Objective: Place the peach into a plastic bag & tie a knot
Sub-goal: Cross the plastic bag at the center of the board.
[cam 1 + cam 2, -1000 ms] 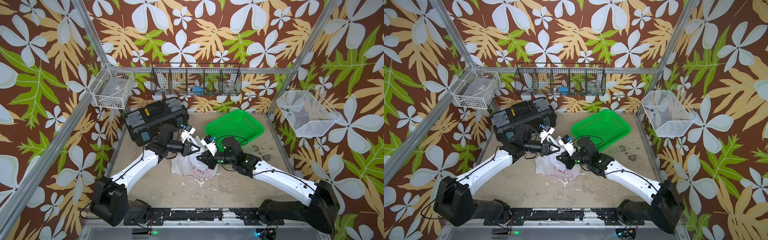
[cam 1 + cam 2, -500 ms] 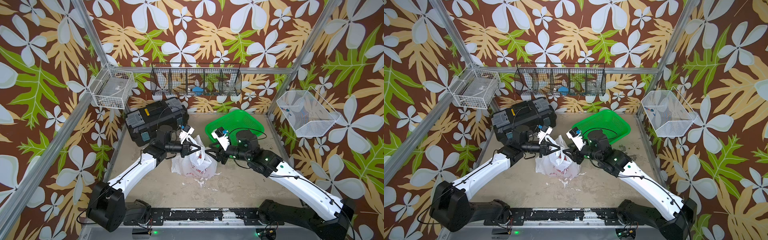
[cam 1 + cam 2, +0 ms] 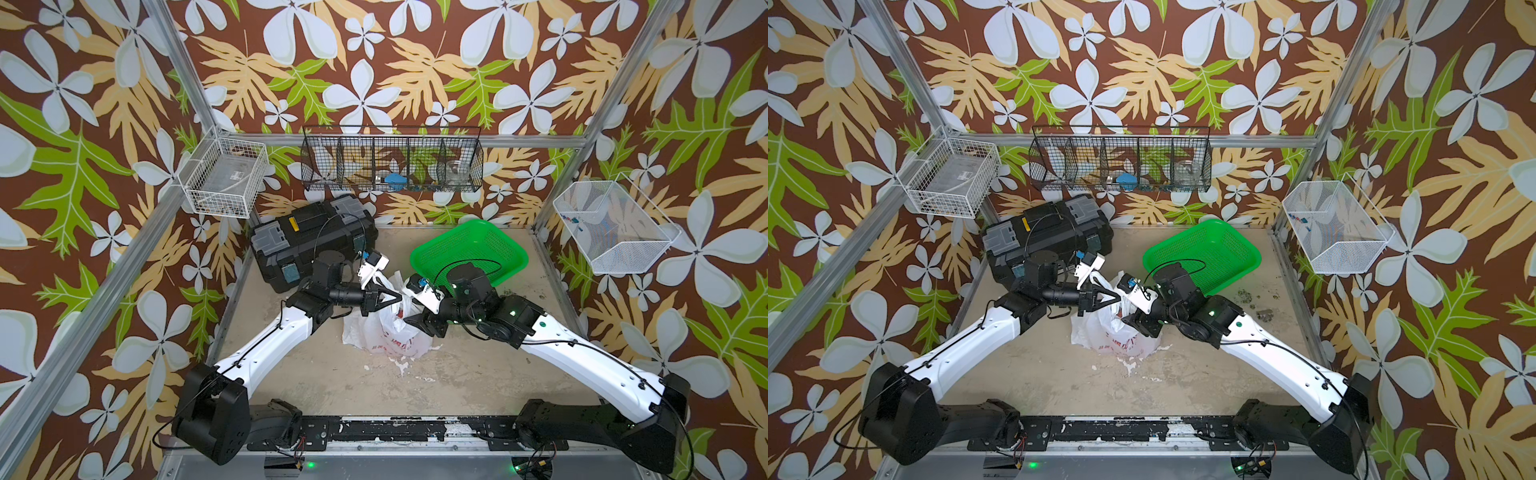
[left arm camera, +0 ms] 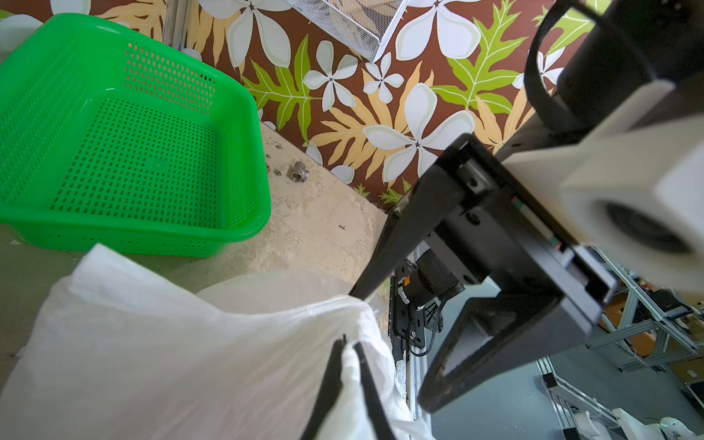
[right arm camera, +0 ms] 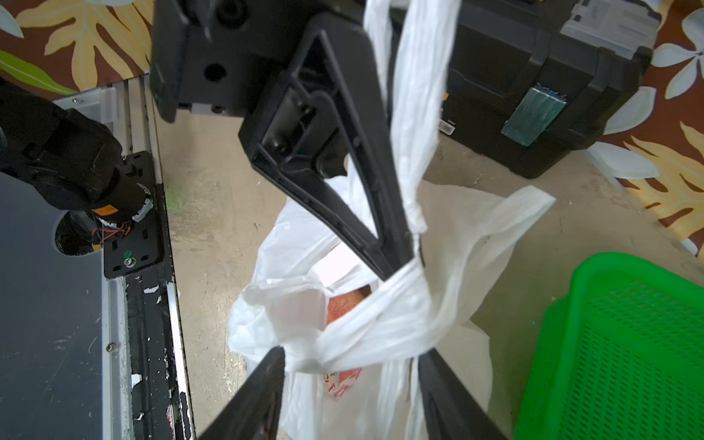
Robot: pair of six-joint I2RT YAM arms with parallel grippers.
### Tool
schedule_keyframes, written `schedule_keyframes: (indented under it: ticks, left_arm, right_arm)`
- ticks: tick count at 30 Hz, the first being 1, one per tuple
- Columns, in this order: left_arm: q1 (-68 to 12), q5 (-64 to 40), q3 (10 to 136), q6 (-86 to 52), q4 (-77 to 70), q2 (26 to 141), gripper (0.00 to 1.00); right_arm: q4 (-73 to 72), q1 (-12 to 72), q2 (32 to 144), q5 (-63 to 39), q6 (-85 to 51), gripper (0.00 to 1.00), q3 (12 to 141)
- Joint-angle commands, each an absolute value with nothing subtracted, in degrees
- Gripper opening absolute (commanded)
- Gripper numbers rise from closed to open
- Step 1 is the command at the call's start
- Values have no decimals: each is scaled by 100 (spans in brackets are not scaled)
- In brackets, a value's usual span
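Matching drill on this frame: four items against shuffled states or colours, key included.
1. left end effector
2. right end effector
3. plastic bag
4. toolbox

A. jaws apart
B. black, lid closed
C. shut on the plastic bag
D. white, crinkled, between both arms

Pairs: 1-C, 2-A, 3-D, 4-B

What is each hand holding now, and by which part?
The left hand pinches the plastic bag by its twisted handle strap. The right hand is open, gripping nothing.
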State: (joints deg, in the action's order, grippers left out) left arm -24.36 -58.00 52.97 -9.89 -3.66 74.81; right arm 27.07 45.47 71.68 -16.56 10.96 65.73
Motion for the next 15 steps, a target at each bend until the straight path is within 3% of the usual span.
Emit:
schedule_keyframes:
  ticks: [1,15]
  left_arm:
    - [-2443,-5967,5300,-870,-510,7433,2]
    - [-2539,-6064,5282,-853,-527,7400,2]
  right_arm:
    - [2414,4544,7253,-1318,1283,57,6558]
    - [1440,4551,7661,-942,1435,54,6379]
